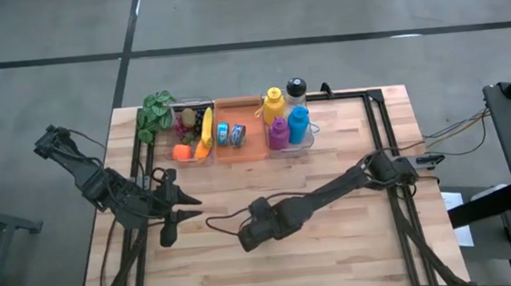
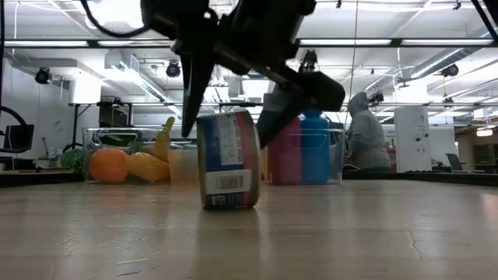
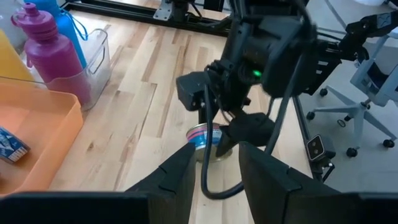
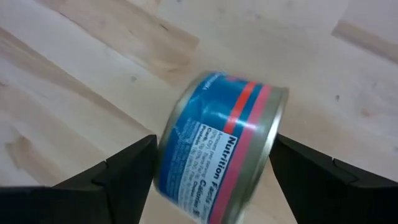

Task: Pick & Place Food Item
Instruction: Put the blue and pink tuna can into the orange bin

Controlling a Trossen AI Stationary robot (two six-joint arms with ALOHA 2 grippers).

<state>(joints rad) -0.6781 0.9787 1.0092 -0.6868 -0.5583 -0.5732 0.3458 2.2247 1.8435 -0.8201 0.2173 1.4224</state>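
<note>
A flat blue food can [image 4: 217,155] with a pink and red band stands on edge on the wooden table [image 1: 355,245], a little tilted. My right gripper [image 4: 214,144] comes down over it, one finger at each flat end, in the middle of the table toward its near edge. In the low view the can [image 2: 227,159] shows its label and barcode under the dark fingers. My left gripper [image 3: 214,177] waits open at the table's left, raised, pointing at the can [image 3: 204,134], with nothing between its fingers. My right gripper has the can between its two open fingers, one finger [image 4: 127,171] at one flat end and the other at the rimmed end [image 4: 271,121]. The fingers slant down from above. The can's lower edge [image 2: 229,204] rests on the table, its curved wall facing up.
Along the far edge stand a clear bin of fruit and vegetables [image 1: 190,130], an orange tray [image 1: 239,137] with cans, and a clear bin of bottles [image 1: 289,127]. A leafy green [image 1: 154,112] lies at the far left. A black cable [image 1: 221,223] loops beside the right gripper.
</note>
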